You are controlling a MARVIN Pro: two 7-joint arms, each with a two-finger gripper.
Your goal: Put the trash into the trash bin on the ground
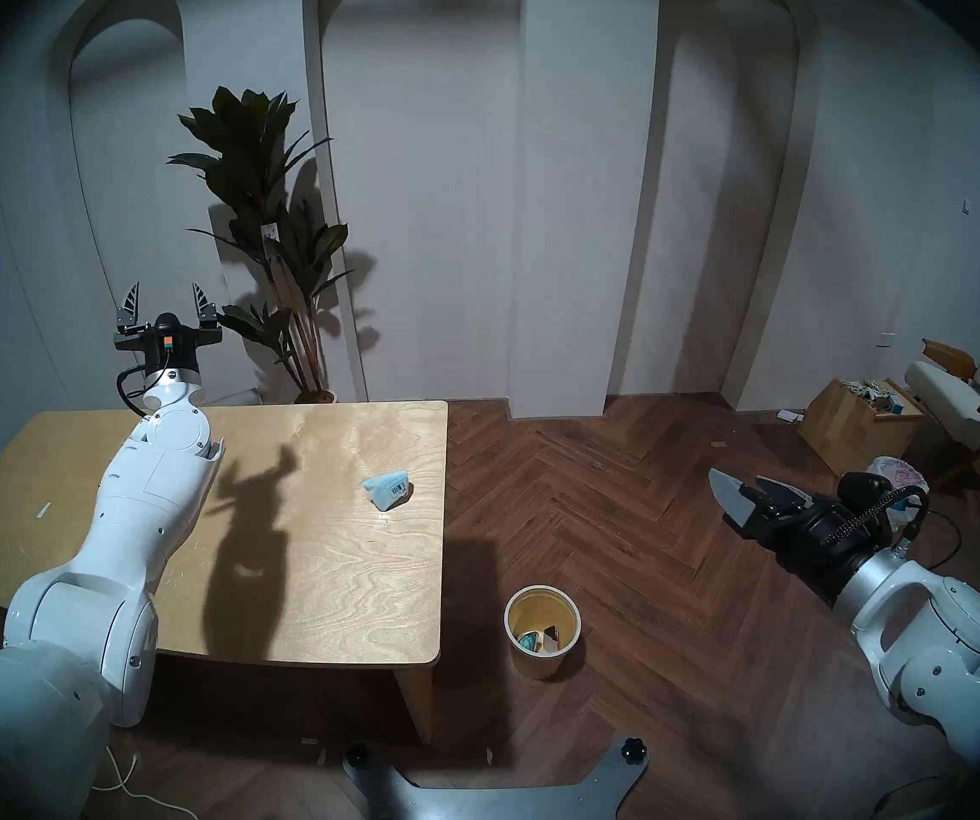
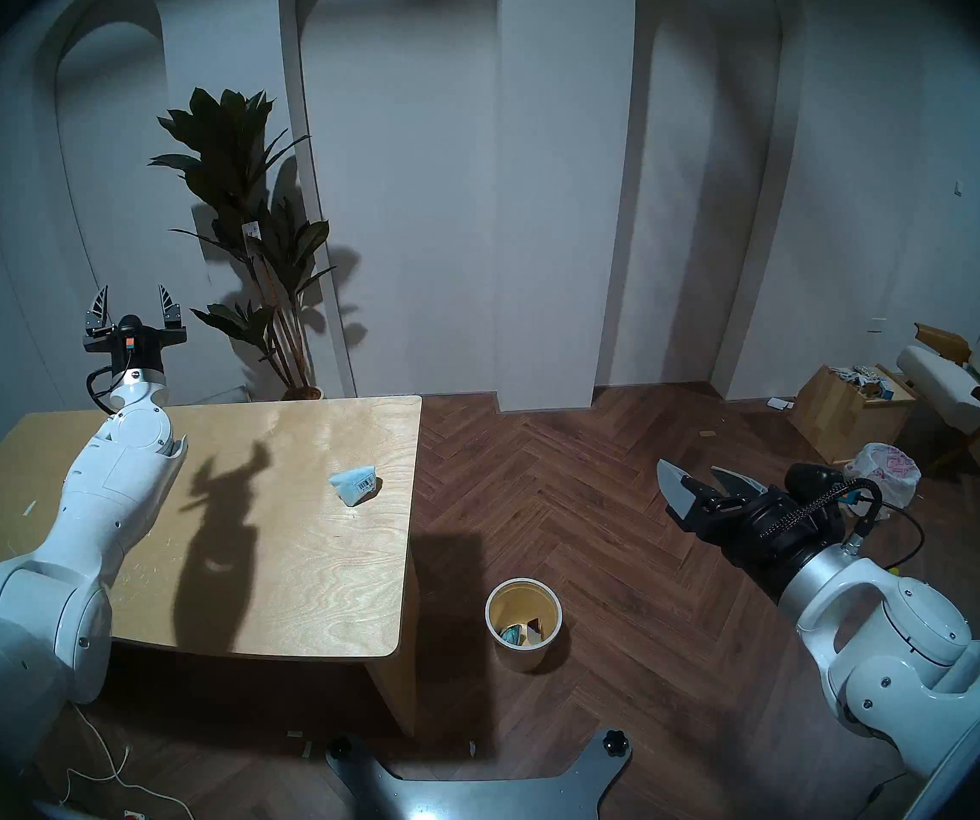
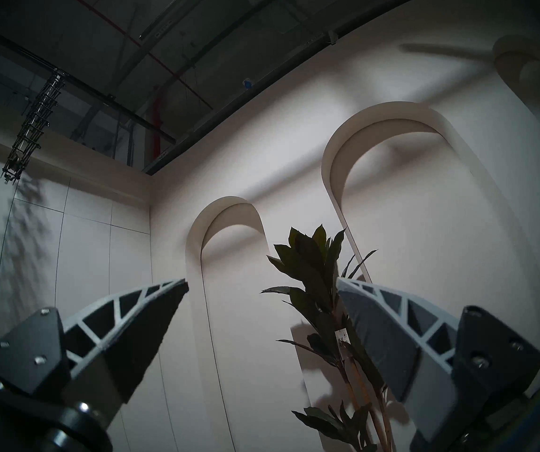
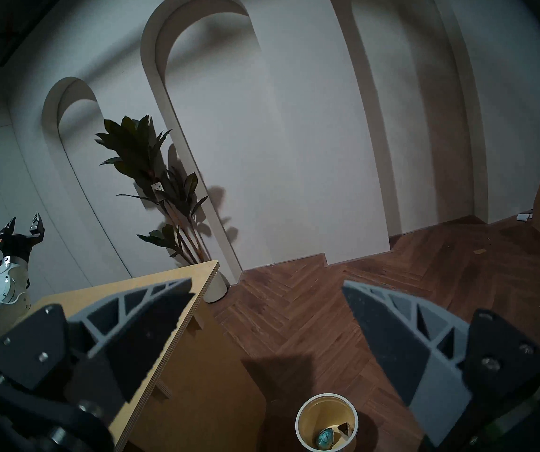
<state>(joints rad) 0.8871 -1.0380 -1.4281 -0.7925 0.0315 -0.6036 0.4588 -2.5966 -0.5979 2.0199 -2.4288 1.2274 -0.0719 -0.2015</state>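
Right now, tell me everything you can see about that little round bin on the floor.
The trash bin is a small round bucket, cream-white outside with yellowish inner walls, plastic by the look of it. It stands upright and open, without a lid, on the wooden floor just off the table's right near corner, touching neither. At its bottom lie a teal-and-clear pack and a darker scrap beside it. No claw is near its rim.
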